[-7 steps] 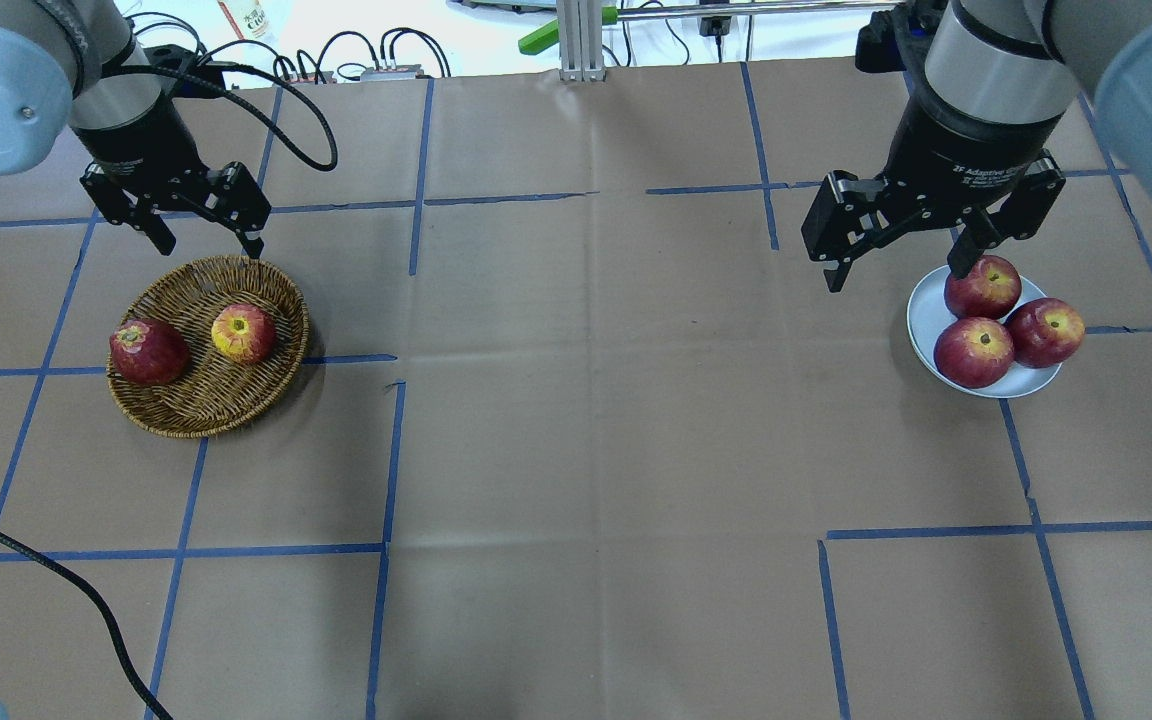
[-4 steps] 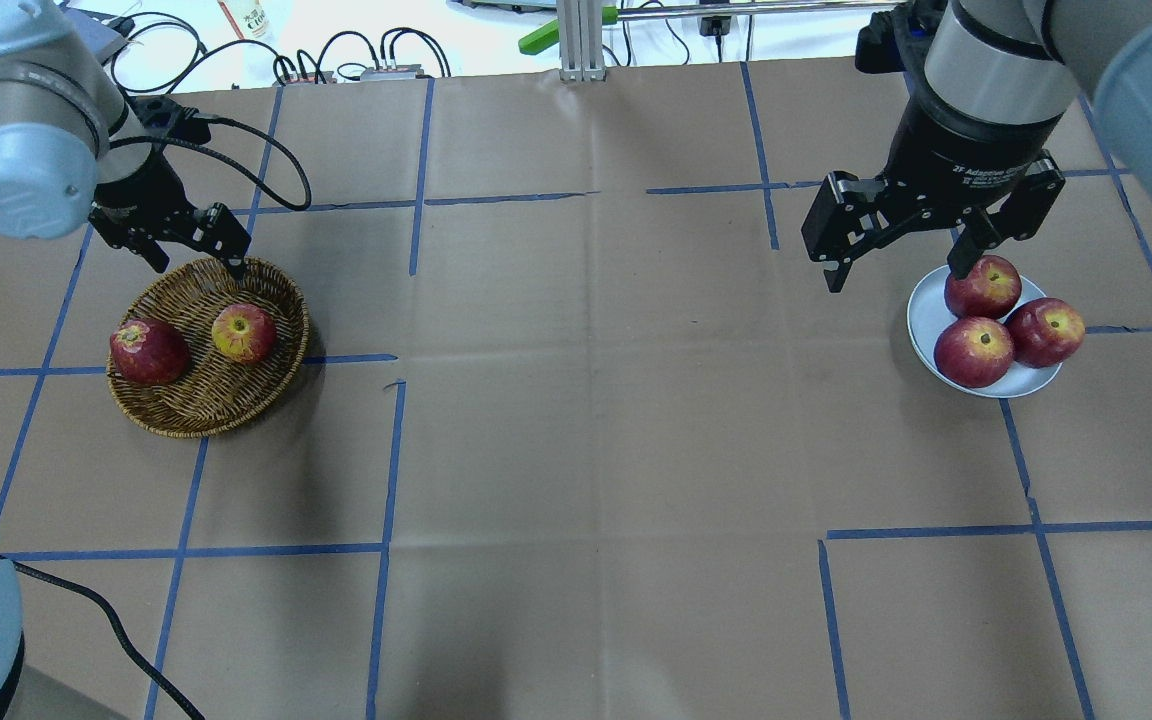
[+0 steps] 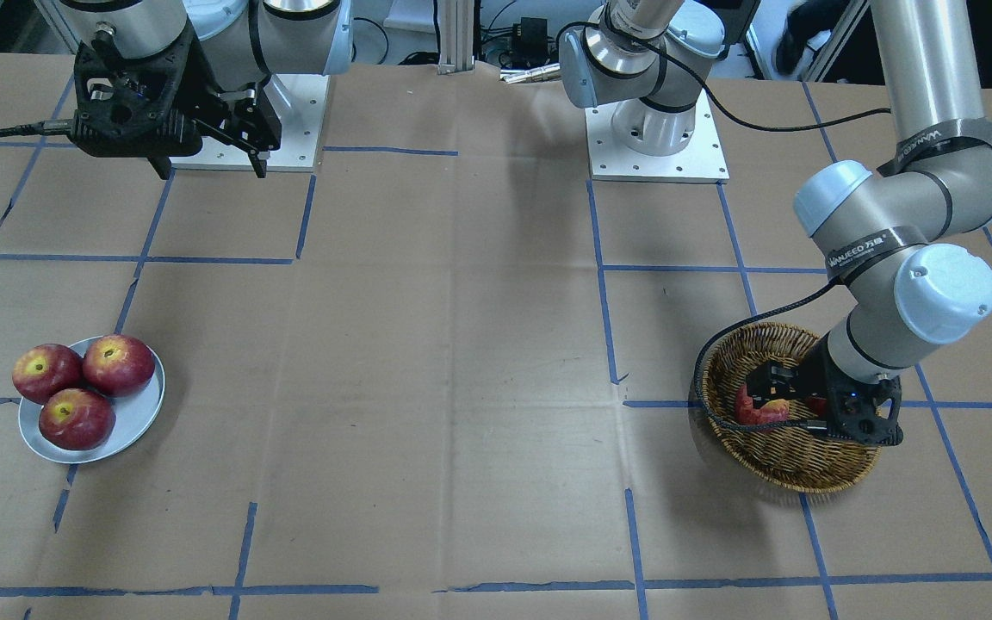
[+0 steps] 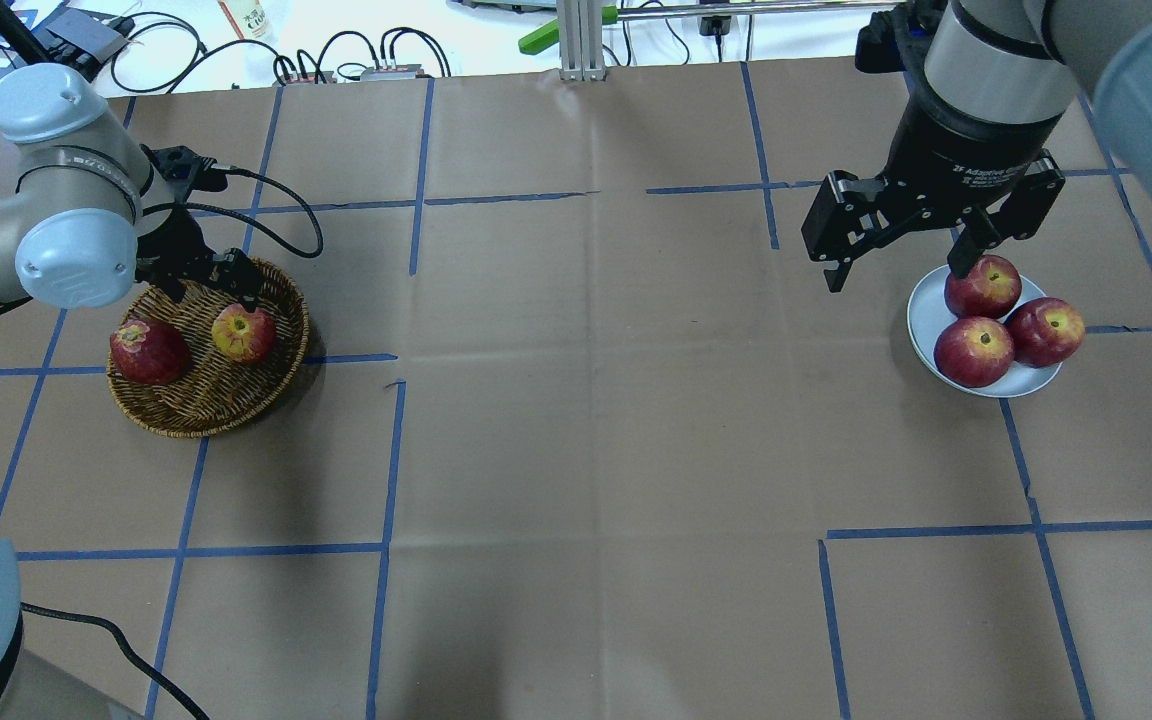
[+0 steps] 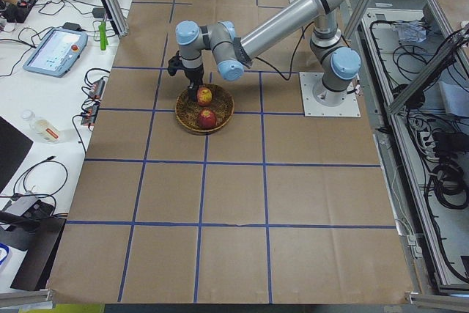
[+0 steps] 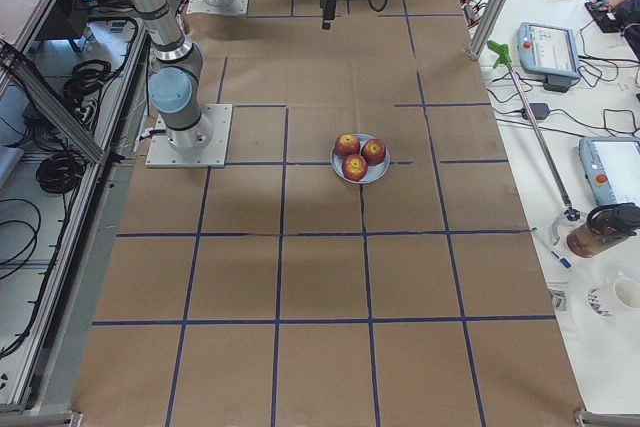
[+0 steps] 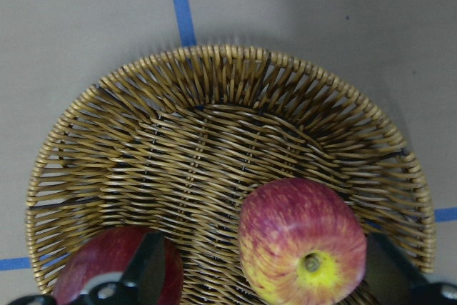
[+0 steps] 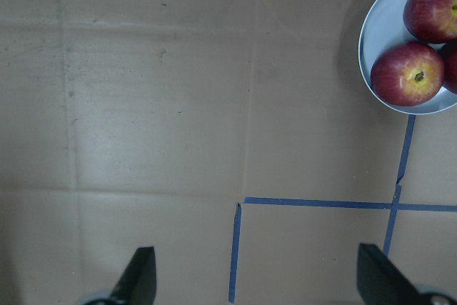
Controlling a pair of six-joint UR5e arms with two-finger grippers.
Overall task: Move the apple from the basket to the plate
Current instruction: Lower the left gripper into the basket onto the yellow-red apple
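The pinkish-red apple with a yellow-green stem hollow lies in the tan wicker basket at the table's left. My left gripper is open and low over the basket's far side. In the left wrist view the apple lies between the two fingers, nearer the right one, on the basket's weave. In the front view the gripper hides part of the apple. My right gripper is open and empty, high beside the pale blue-grey plate.
A darker deep-red apple lies at the basket's left edge, close to the left finger. Three dark-red apples fill most of the plate. Blue tape lines cross the brown paper. Cables lie along the table's far edge.
My left arm has folded down and brought its open gripper lower, over the basket's far side toward the pinkish apple. The right arm, the apples and the plate have not moved.
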